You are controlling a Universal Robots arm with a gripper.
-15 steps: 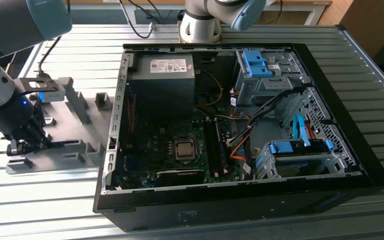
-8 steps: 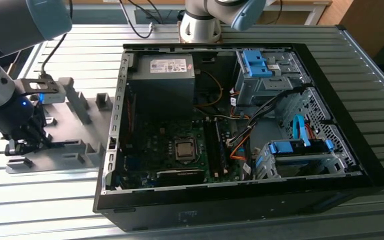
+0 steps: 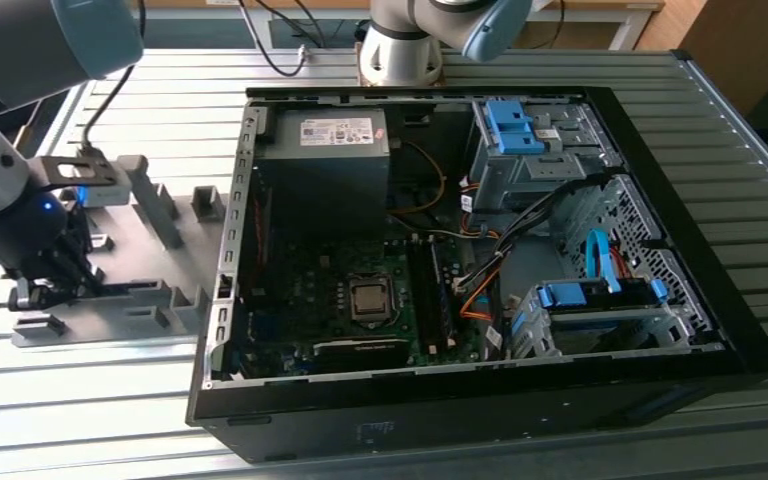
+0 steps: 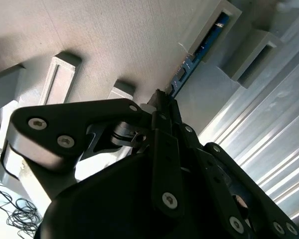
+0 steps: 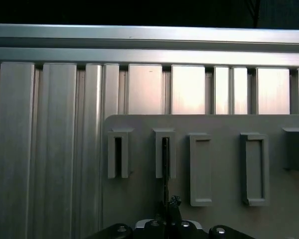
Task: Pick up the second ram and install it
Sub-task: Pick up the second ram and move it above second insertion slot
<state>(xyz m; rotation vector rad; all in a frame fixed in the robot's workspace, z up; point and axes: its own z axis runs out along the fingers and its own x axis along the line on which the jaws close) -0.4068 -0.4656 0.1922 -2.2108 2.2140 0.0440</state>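
Second wrist view, hand clasping second ram, in grey fixture

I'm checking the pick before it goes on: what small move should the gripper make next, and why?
Probably a slow, straight lift out of the slot. The gripper looks closed on the second ram, which stands edge-up in a narrow slot of the grey fixture; the slot walls flank it closely, so a sideways pull might bind it.

upright fixture blocks crowd the gripper, pc case wall near, ribbed table open alongside
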